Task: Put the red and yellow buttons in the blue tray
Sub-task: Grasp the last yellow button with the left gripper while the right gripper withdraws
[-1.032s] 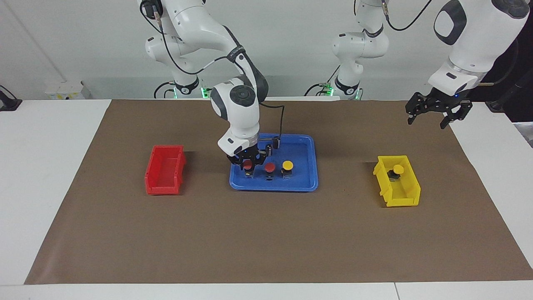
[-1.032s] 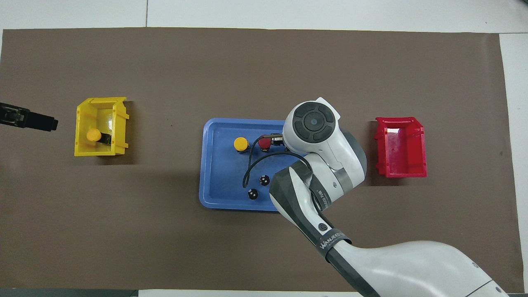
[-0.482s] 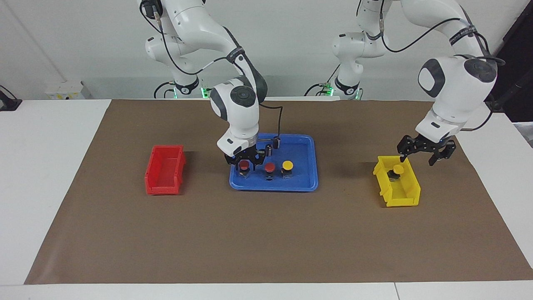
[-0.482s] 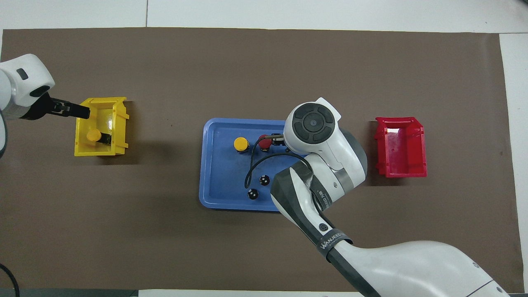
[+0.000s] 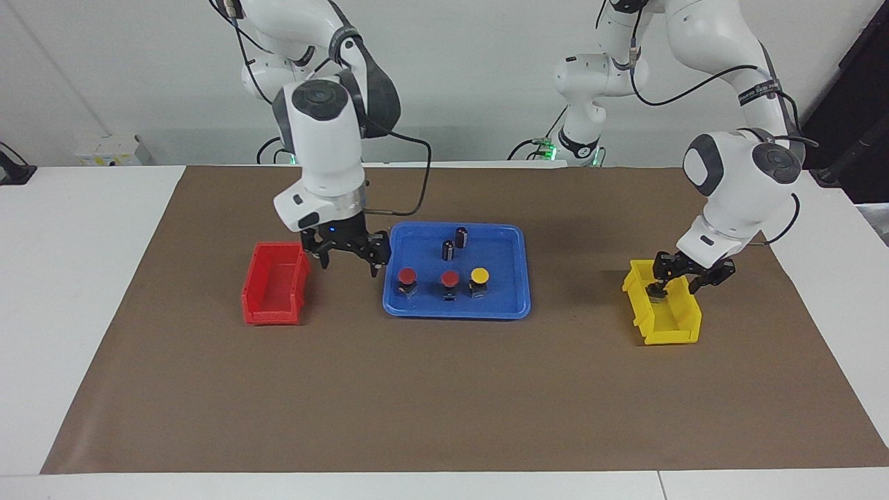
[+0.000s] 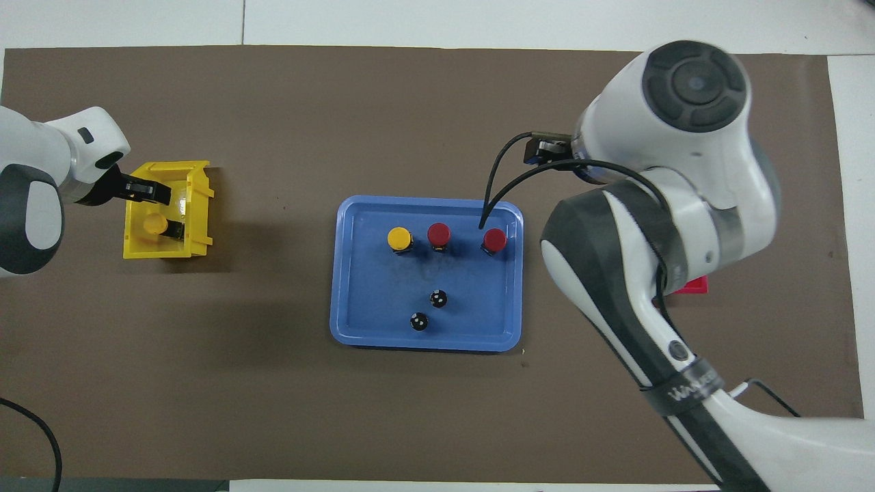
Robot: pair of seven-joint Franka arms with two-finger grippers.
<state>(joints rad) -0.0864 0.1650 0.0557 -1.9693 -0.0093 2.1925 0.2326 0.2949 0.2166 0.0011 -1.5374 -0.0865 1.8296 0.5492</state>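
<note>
The blue tray (image 5: 500, 305) lies mid-table and also shows in the overhead view (image 6: 355, 328). In it two red buttons (image 5: 407, 277) (image 5: 450, 279) and one yellow button (image 5: 479, 276) stand upright in a row. The second yellow button (image 6: 155, 223) is in the yellow bin (image 5: 670, 330). My left gripper (image 5: 683, 278) is open and above that bin and the button, whose cap it hides in the facing view. My right gripper (image 5: 347, 262) is open and empty, raised over the mat between the red bin (image 5: 274, 285) and the tray.
Two dark capless cylinders (image 5: 461, 236) (image 5: 448, 250) stand in the tray, nearer to the robots than the buttons. The red bin holds nothing. In the overhead view my right arm covers most of the red bin (image 6: 690, 285). Brown mat covers the table.
My right gripper has let go of the red button in the tray, risen and swung toward the red bin. My left gripper has come down from high beside the table to above the yellow bin.
</note>
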